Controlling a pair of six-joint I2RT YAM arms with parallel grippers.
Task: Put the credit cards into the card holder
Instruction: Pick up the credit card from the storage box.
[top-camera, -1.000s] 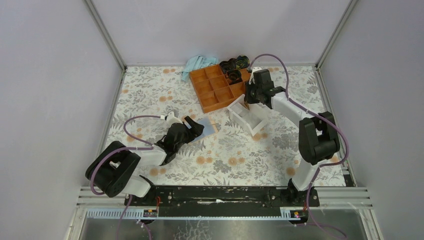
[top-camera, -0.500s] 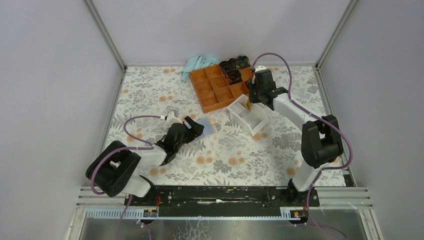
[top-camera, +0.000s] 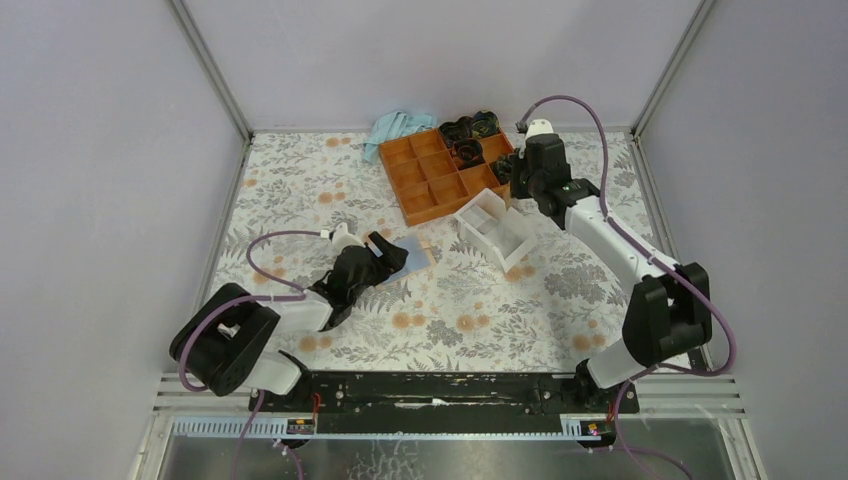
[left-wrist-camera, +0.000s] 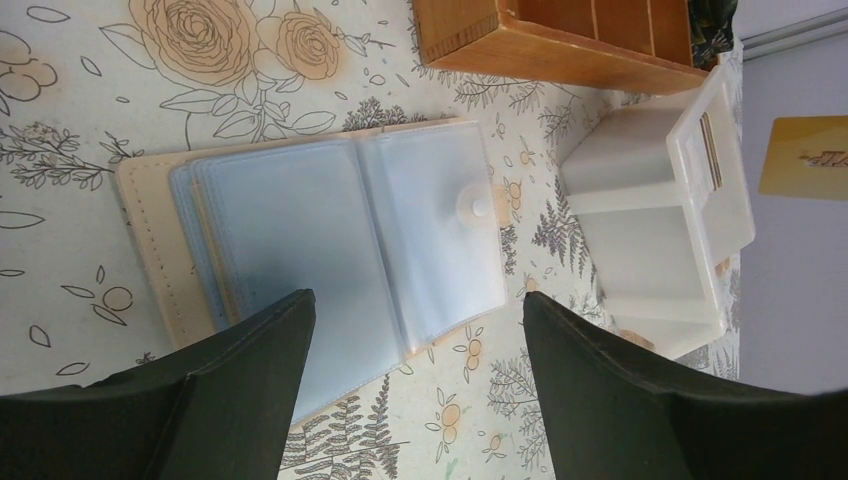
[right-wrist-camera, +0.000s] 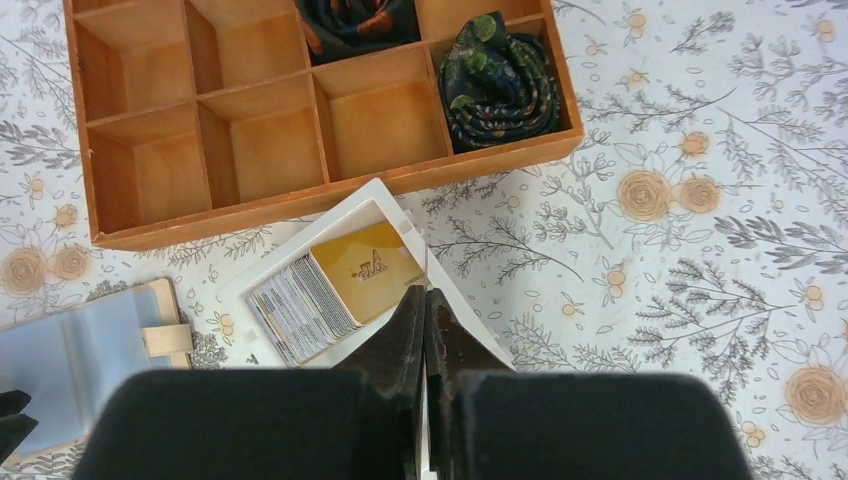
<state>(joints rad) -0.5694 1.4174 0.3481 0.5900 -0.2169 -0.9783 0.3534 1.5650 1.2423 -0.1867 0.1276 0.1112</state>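
Observation:
The card holder (left-wrist-camera: 330, 230) lies open on the floral table, its clear sleeves facing up and its tan cover showing at the edges. It also shows in the overhead view (top-camera: 415, 250) and the right wrist view (right-wrist-camera: 60, 365). My left gripper (left-wrist-camera: 415, 310) hovers open just over its near edge, holding nothing. A stack of credit cards (right-wrist-camera: 300, 290), a yellow one on top, sits in a white box (top-camera: 495, 230). My right gripper (right-wrist-camera: 425, 295) is above that box, shut on one yellow credit card (left-wrist-camera: 805, 157), which is edge-on between the jaws.
An orange compartment tray (top-camera: 445, 172) stands behind the white box, with rolled dark fabric (right-wrist-camera: 495, 85) in its far cells. A light blue cloth (top-camera: 398, 128) lies at the back wall. Grey walls close in three sides.
My right gripper closed on a card at the white box and rose up and back to the right with it. The left arm and the card holder stayed put.

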